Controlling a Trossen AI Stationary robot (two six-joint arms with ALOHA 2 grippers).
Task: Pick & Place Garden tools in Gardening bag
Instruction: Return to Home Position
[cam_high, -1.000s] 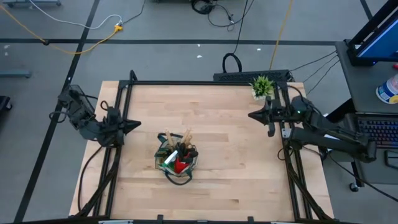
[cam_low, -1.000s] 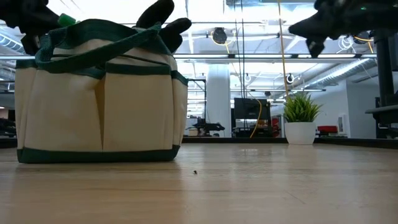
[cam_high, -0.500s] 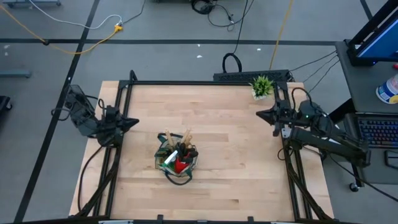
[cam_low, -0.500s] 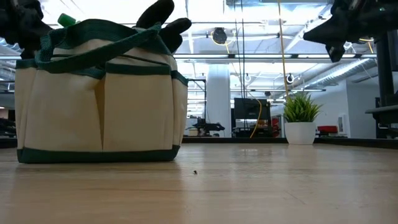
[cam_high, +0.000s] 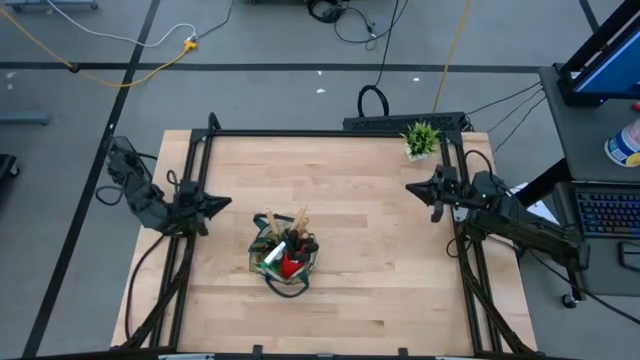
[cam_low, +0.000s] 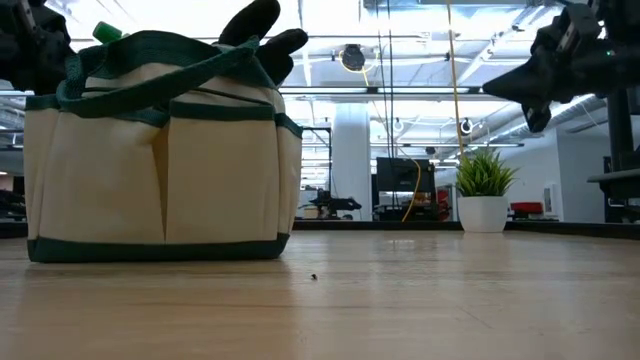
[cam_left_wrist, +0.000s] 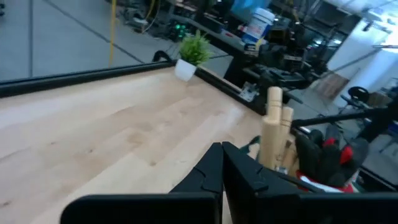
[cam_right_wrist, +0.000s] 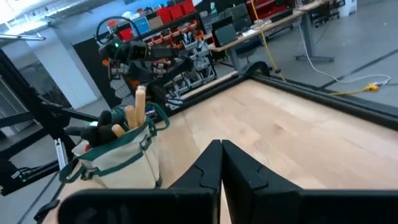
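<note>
From above, the left gripper (cam_high: 216, 203) hangs over the left rim of the tabletop (cam_high: 360, 250) with its tip aimed inward. The right gripper (cam_high: 411, 187) hangs over the right rim and points back at it. Neither holds anything. The bag (cam_high: 285, 256) stands between them, nearer the left gripper and off to one side of the line joining the two tips. Wooden handles (cam_high: 299, 218) and a red glove (cam_high: 289, 264) stick out of its top. A plant (cam_high: 421, 138) stands just beside the right gripper, at the tabletop's corner.

At table height, the bag (cam_low: 160, 170) stands upright with black glove (cam_low: 262, 30) fingers and a green item (cam_low: 105, 32) poking above its rim. The right gripper (cam_low: 492, 91) hangs high, with the plant (cam_low: 484, 190) below and beyond it. The left arm is a dark shape behind the bag's far top corner.

In the left wrist view, the left gripper (cam_left_wrist: 222, 147) has its fingers (cam_left_wrist: 205, 177) pressed together and empty. The bag's handles (cam_left_wrist: 273, 127) and glove (cam_left_wrist: 329, 155) stand close ahead, off to one side of the tip. The plant (cam_left_wrist: 193, 52) is well beyond.

In the right wrist view, the right gripper (cam_right_wrist: 221, 144) also has its fingers (cam_right_wrist: 239, 171) pressed together and empty. The bag (cam_right_wrist: 115, 158) stands farther ahead, to one side of the tip, with its handles (cam_right_wrist: 135, 109) upright.
</note>
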